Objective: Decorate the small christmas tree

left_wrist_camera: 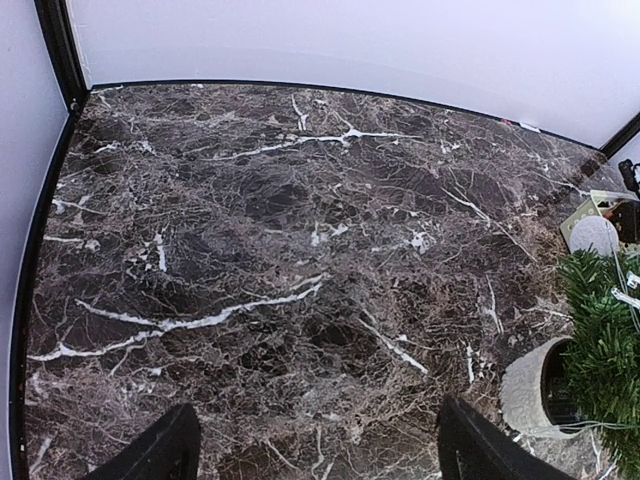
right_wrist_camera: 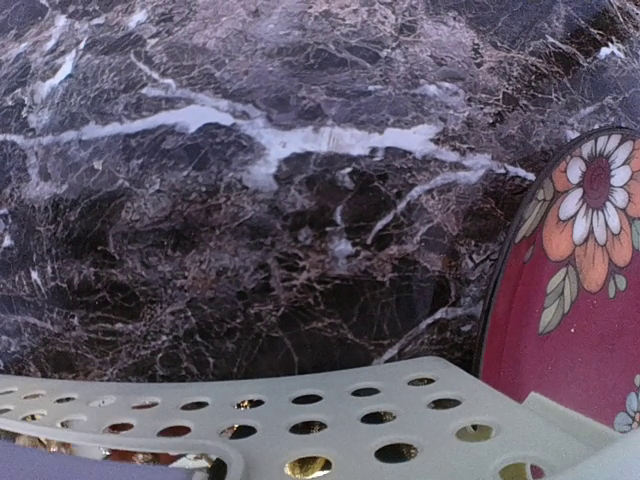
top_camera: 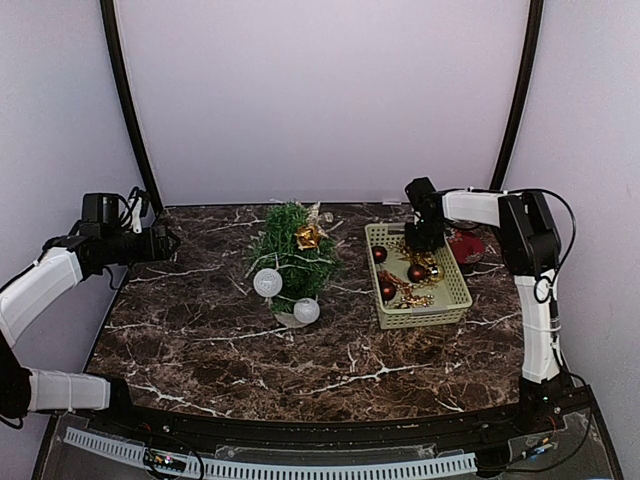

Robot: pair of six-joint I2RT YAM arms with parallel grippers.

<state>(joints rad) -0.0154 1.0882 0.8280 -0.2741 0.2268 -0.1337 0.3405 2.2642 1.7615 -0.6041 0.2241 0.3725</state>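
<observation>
Small christmas tree [top_camera: 290, 255] mid-table [top_camera: 200, 340], just left of basket [top_camera: 425, 321]. Long axis in my top view: base nearest me, tip toward back wall; upright or leaning, can't tell. Bushy dark green, gold bow [top_camera: 308, 237], two white balls [top_camera: 267, 282]. Left wrist view shows me white pot [left_wrist_camera: 528, 392]; right wrist and top views both show flowered red plate [right_wrist_camera: 590, 330]. Left hand [left_wrist_camera: 315, 462] released, empty. Right hand [top_camera: 424, 238] over basket's far end; grip can't tell.

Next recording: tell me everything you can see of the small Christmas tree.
The small christmas tree is bushy, dark green and artificial-looking. It sits in a round white pot on the dark marbled table, left of the pale green basket and apart from it. Two white balls, a gold bow and a thin white wire already hang on it. Whether it stands plumb is hard to tell.
</observation>
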